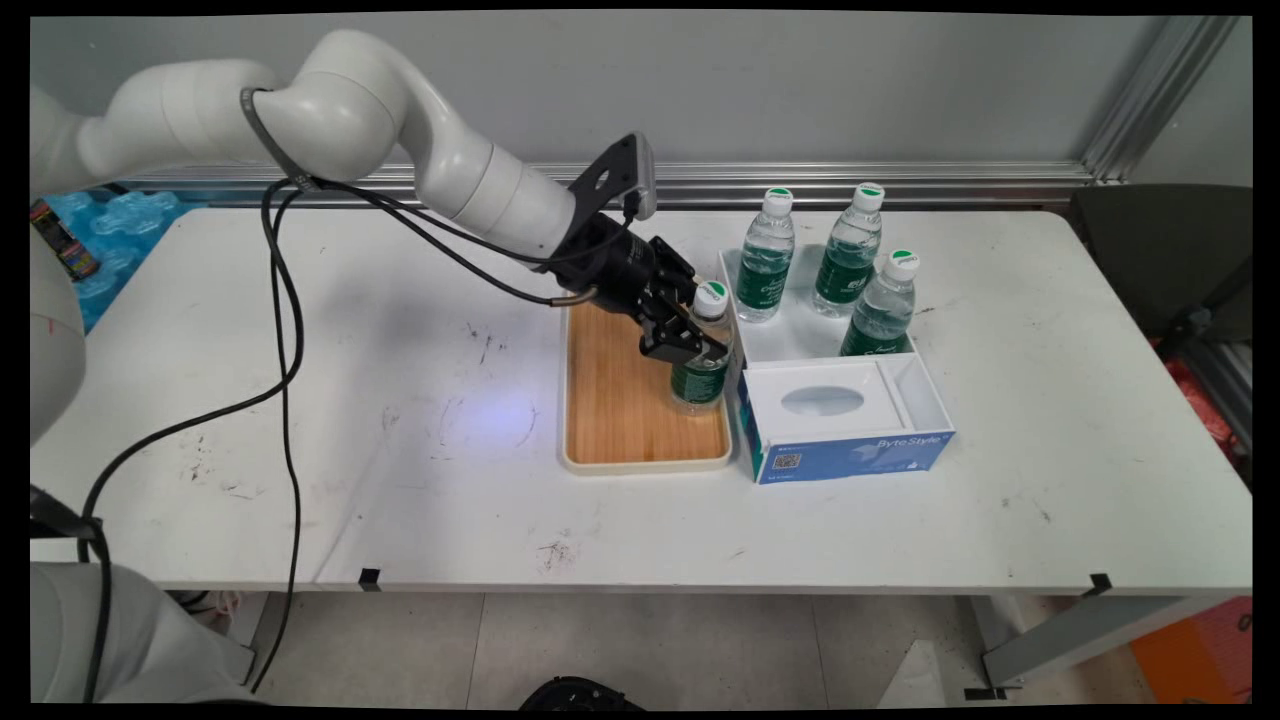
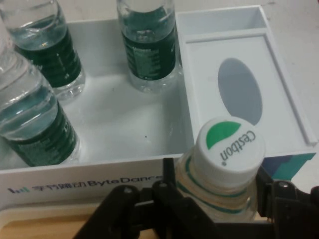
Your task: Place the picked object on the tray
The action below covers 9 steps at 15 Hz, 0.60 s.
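— Gripper (image 1: 690, 340)?
— Clamped on a Cestbon water bottle (image 1: 702, 352) just below its white cap (image 2: 228, 144), fingers (image 2: 169, 186) pressed against either side of the neck.

— And where was the bottle?
— Upright at the right edge of a wooden tray (image 1: 625, 400), base apparently on the wood, just beside a white-and-blue ByteDance box (image 1: 850, 445).

— Anything else around?
— Three more bottles (image 1: 765, 255) upright in the box's far compartment; a tissue slot (image 1: 822, 401) in the near one. All on a white table (image 1: 300, 400).
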Available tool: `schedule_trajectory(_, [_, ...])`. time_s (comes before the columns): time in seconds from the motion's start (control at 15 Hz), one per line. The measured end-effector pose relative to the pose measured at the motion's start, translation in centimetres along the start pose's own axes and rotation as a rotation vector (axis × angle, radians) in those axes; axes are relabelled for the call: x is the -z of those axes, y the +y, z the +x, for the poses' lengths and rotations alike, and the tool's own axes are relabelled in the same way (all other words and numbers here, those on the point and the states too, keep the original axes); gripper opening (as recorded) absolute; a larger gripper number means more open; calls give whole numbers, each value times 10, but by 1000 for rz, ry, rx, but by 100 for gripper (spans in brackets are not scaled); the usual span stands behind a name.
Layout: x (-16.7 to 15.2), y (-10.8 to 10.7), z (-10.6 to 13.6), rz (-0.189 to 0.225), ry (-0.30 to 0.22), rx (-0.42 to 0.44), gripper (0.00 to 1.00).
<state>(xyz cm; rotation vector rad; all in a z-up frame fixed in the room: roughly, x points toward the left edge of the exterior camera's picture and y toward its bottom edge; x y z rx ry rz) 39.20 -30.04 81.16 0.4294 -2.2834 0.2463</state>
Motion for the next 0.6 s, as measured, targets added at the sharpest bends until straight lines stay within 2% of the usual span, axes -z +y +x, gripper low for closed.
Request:
schedule_trajectory(0.27, [-4, -2, -2, -5, 2, 0, 0])
schedule_trajectory(0.33, [-5, -3, -3, -7, 2, -1, 100])
schedule_trajectory(0.6, [-6, -4, -4, -8, 3, 1, 100])
